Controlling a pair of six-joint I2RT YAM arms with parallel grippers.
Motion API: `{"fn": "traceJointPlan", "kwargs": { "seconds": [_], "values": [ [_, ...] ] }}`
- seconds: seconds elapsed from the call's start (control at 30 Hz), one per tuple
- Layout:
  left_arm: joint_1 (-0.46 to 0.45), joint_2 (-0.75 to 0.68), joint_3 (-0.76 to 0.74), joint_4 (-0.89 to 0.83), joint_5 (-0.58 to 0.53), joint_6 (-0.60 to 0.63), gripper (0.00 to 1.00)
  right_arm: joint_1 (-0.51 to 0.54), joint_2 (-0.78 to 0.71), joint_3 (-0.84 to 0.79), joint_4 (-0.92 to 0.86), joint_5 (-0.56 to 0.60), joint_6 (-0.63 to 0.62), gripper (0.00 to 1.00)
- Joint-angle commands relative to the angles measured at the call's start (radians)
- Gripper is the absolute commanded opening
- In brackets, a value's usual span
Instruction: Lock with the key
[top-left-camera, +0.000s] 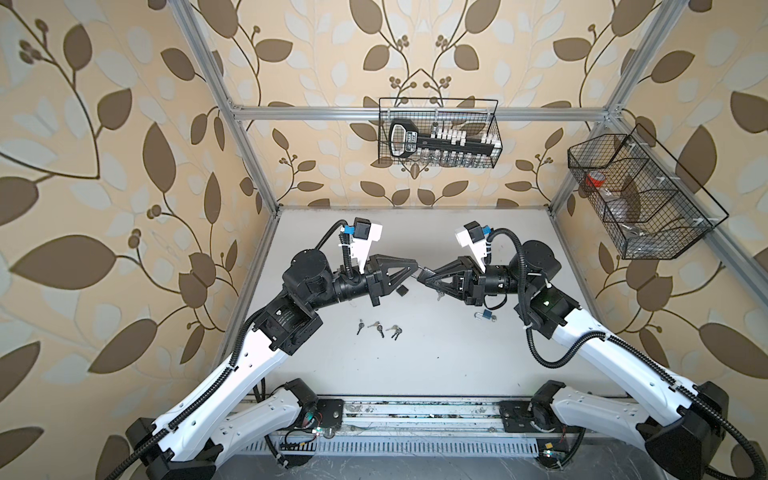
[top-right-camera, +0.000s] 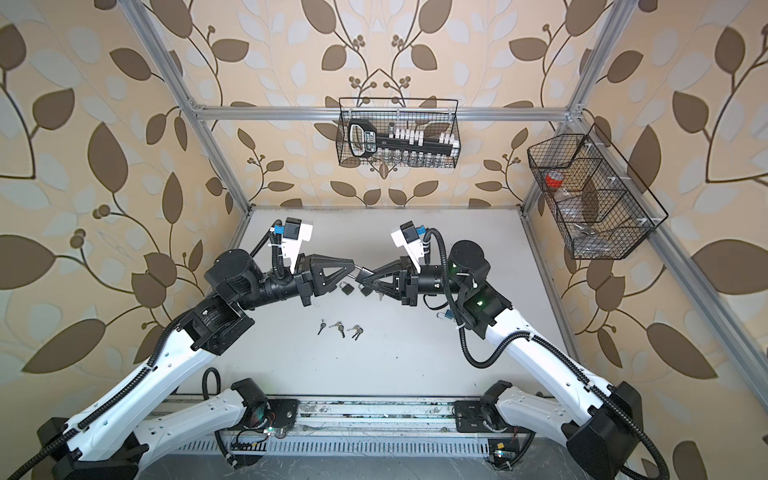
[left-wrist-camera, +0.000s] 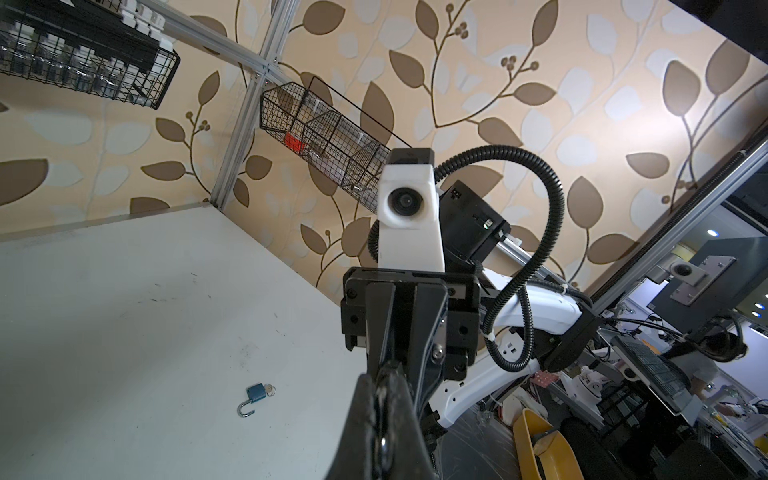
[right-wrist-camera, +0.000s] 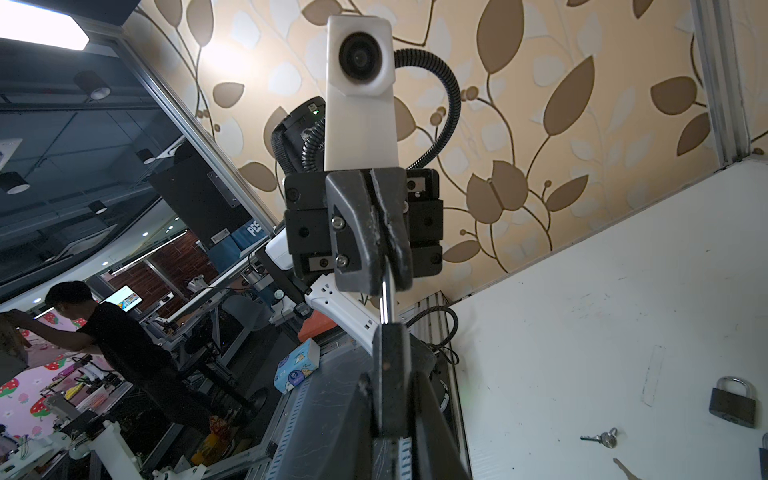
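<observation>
Both grippers meet tip to tip above the middle of the white table (top-left-camera: 415, 365). My right gripper (top-left-camera: 425, 277) (top-right-camera: 363, 277) (right-wrist-camera: 390, 388) is shut on the narrow black body of a padlock (right-wrist-camera: 390, 345) (top-right-camera: 365, 273). My left gripper (top-left-camera: 414, 266) (top-right-camera: 352, 266) (left-wrist-camera: 385, 374) is shut on a thin silver piece (right-wrist-camera: 385, 299) that runs straight into the end of that body. It is the shackle. Its round silver end shows between the left fingers (left-wrist-camera: 409, 415).
A shut dark padlock (top-right-camera: 346, 287) (right-wrist-camera: 731, 405) lies under the grippers, with a loose key (right-wrist-camera: 602, 438) beside it. An open blue padlock (top-left-camera: 485, 314) (left-wrist-camera: 255, 397) lies near the right arm. Three small key bunches (top-left-camera: 377, 328) lie nearer the front. Wire baskets (top-left-camera: 438, 133) (top-left-camera: 640, 195) hang on the walls.
</observation>
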Motion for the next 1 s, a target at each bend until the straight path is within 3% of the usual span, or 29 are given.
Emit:
{"fn": "traceJointPlan", "kwargs": {
  "seconds": [0.0,0.6,0.77,0.97],
  "values": [
    [-0.014,-0.014,-0.044,0.018,0.05,-0.018,0.0,-0.005,0.005,0.068,0.043,0.037,-0.014,0.0],
    [-0.096,0.005,-0.119,0.058,0.046,-0.023,0.0,0.03,0.039,0.079,0.132,0.05,0.077,0.0],
    [-0.121,0.021,-0.13,0.091,0.047,-0.039,0.0,0.046,0.032,0.088,0.061,0.13,-0.011,0.0],
    [-0.166,0.036,-0.154,0.101,0.033,-0.043,0.0,0.046,0.019,0.081,0.091,0.178,-0.025,0.0]
  ]
}}
